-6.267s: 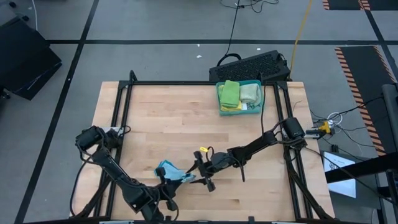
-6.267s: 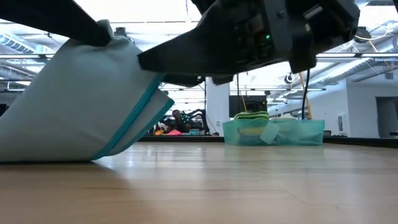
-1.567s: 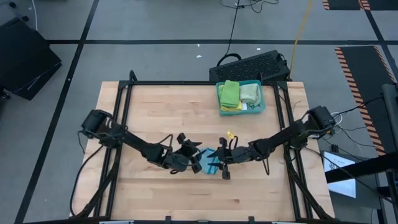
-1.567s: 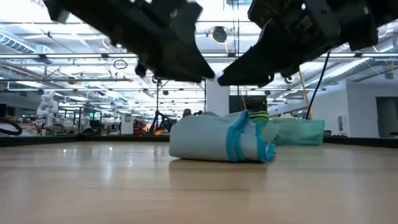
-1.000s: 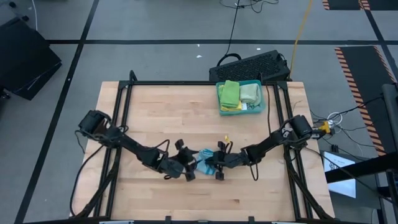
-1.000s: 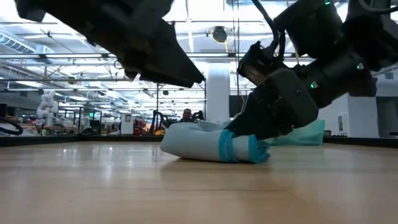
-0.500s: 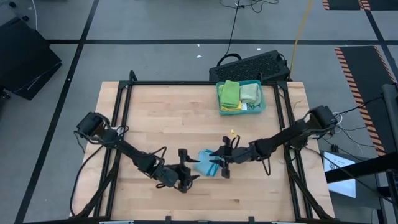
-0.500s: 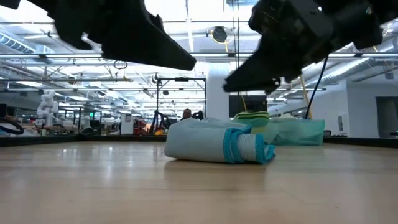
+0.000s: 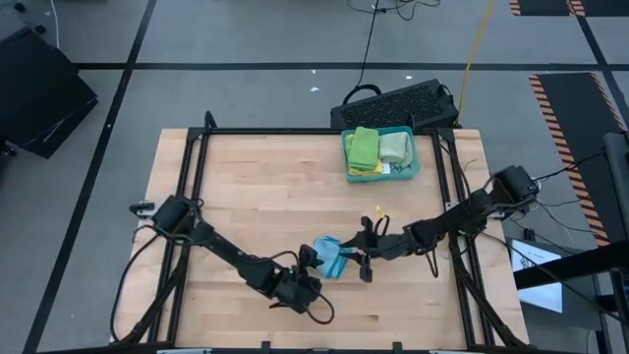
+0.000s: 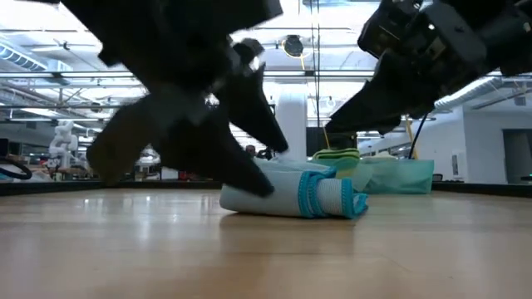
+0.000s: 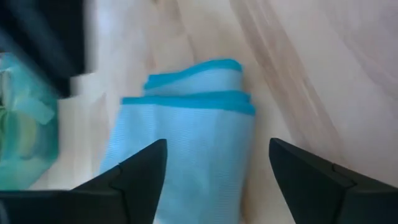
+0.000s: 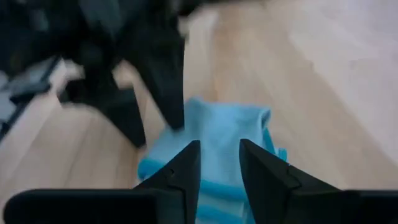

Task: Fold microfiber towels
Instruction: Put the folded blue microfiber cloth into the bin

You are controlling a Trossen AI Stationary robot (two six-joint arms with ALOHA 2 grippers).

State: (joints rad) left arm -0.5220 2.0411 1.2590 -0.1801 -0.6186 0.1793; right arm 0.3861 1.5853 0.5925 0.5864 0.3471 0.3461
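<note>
A light blue microfiber towel [image 9: 330, 258], folded into a small thick bundle with a darker blue hem [image 10: 314, 196], lies flat on the wooden table near its middle front. My left gripper [image 9: 311, 265] is open and low at the towel's left end, its fingers spread wide on either side of it [image 11: 186, 143]. My right gripper [image 9: 362, 258] hovers just right of the towel and above it, its fingers a little apart. More towels, bright green and pale green, lie in the teal tray [image 9: 415, 157]. My left gripper slants down from the table's near left, and one fingertip [image 10: 253, 181] stands right at the towel's left end [image 10: 237, 198]. Whether it touches the cloth I cannot tell.
The teal tray stands at the table's far edge, right of the middle. A black case [image 9: 398, 103] lies on the floor beyond it. A black frame [image 9: 192, 167] runs along the table's sides. Bare wood lies to the left and in front of the towel.
My right gripper has lifted off the towel and drawn back a little toward the table's right edge. My left gripper has swung round and come down to the towel's left end. The towel lies where it was, still folded.
</note>
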